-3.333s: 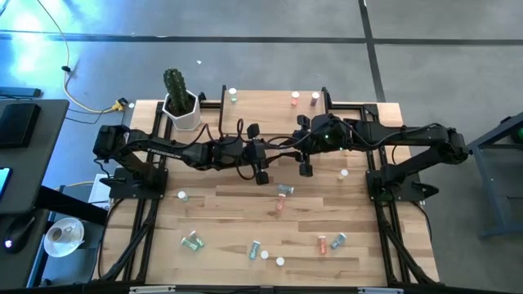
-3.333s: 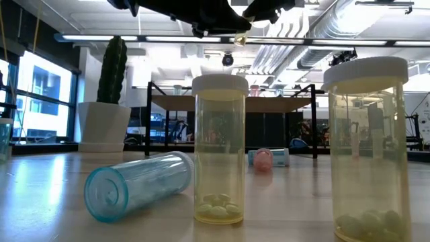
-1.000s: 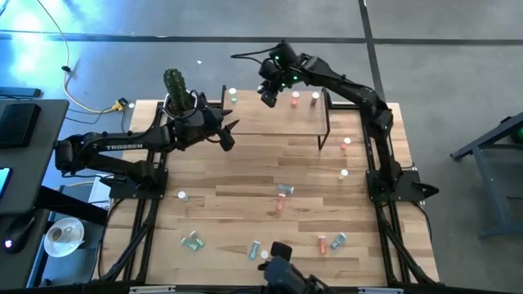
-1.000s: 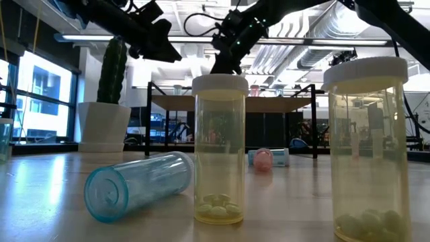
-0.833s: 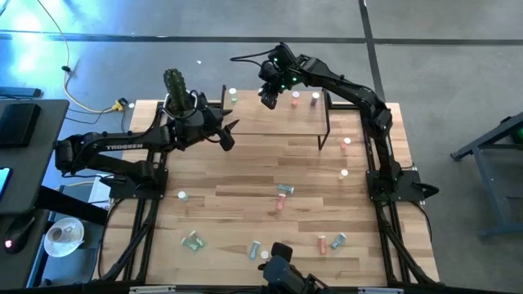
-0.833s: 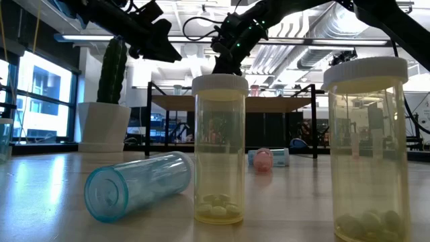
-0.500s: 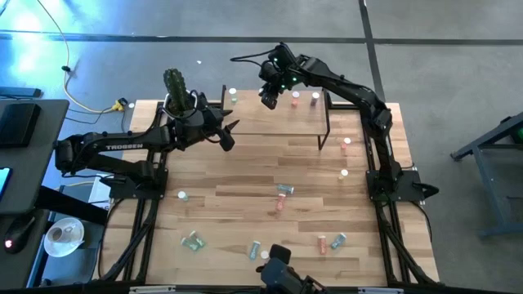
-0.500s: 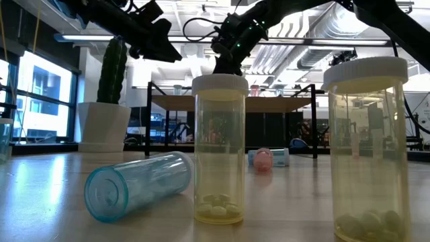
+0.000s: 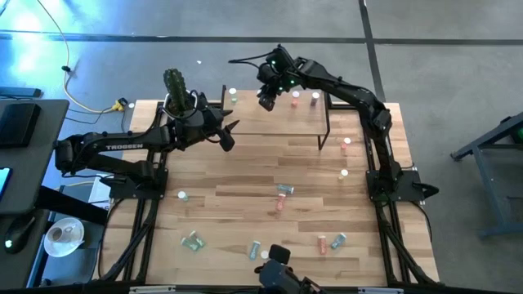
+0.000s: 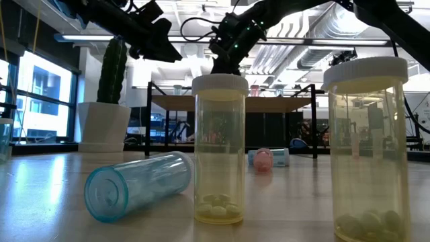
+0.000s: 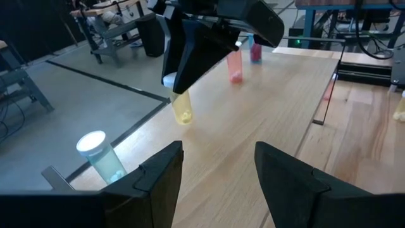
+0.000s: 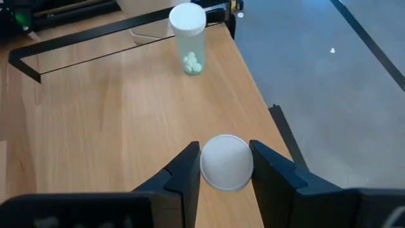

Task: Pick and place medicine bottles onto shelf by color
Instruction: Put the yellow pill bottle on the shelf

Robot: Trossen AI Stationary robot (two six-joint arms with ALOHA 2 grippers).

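The light-wood shelf (image 9: pixel 278 122) stands at the table's far edge. On its top stand a pale green bottle (image 12: pixel 188 41) at the left end and two pink bottles (image 11: pixel 234 64) toward the right. My right gripper (image 9: pixel 265 98) hovers over the shelf's left part, shut on a yellow bottle (image 11: pixel 182 107). My left gripper (image 9: pixel 230 135) waits open in front of the shelf's left end, its fingers (image 11: pixel 161 180) holding nothing. Several more bottles (image 9: pixel 284 189) lie scattered on the table. My right gripper pinches the yellow bottle's white cap (image 12: pixel 226 163) between its two fingers, which come from above and point down. The bottle hangs upright below them over the shelf top. Whether its bottom touches the wood, I cannot tell.
A white pot with a cactus (image 9: pixel 176 100) stands left of the shelf, close to my left arm. Loose bottles (image 9: pixel 194 242) lie along the near half of the table, and two white-capped ones (image 9: pixel 344 158) stand by the right edge. Two yellow bottles (image 10: pixel 220 148) stand close to the low camera.
My right gripper has moved a long way toward the table's far side, over the shelf, the yellow bottle still upright in its hold. My left gripper has moved too and opened wider.
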